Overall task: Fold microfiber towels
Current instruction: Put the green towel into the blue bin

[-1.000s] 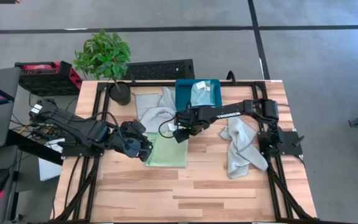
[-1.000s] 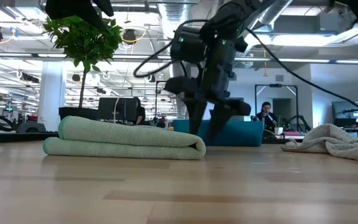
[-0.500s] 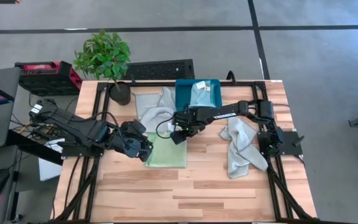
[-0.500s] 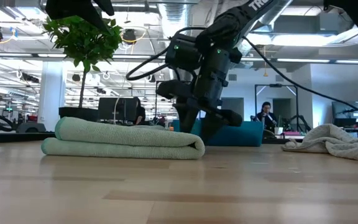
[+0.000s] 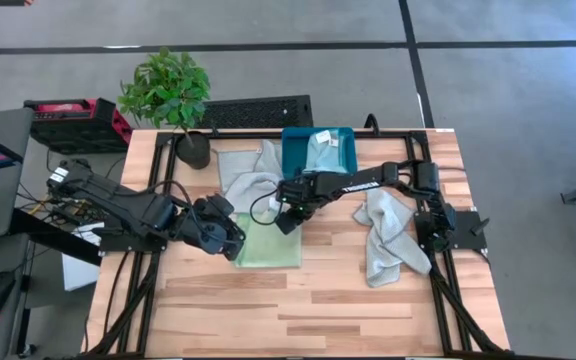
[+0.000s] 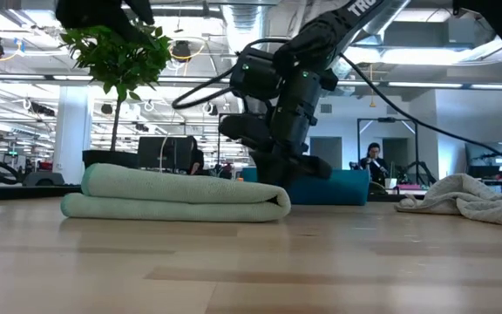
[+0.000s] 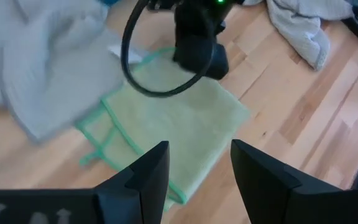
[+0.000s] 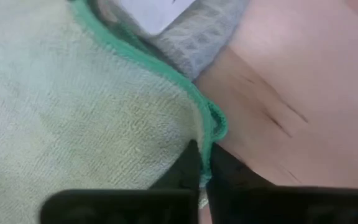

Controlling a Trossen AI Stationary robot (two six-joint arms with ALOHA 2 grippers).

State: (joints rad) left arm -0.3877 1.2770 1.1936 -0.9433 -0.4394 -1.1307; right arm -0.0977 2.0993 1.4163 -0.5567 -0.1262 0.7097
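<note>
A light green microfiber towel [image 5: 268, 243] lies folded flat on the table, seen edge-on in the low view [image 6: 177, 194]. My right gripper [image 5: 286, 218] is down at its far right corner, shut on the towel. My left gripper [image 5: 230, 238] stands open over the towel's left edge; its wrist view shows the green cloth [image 7: 173, 124] between and beyond the fingers. A grey towel [image 5: 248, 170] lies crumpled just beyond the green one, its edge and white tag [image 8: 157, 12] next to the held corner. My right gripper pinches the green towel's hemmed edge [image 8: 211, 127] between its two fingers [image 8: 188, 165], right at the far right corner. It comes down from above, slanting in from the table's right. The towel still lies flat on the table; how many layers are caught cannot be told.
A teal bin [image 5: 293, 160] with a pale towel [image 5: 320, 150] in it stands at the back middle. Another grey towel [image 5: 388, 235] lies crumpled at the right. A potted plant [image 5: 168, 95] stands at the far left corner. Bare wood lies along the near edge.
My right gripper has sunk onto the green towel's far right corner, shifting slightly toward the table's left, and has shut on its edge. The towel has stayed flat.
</note>
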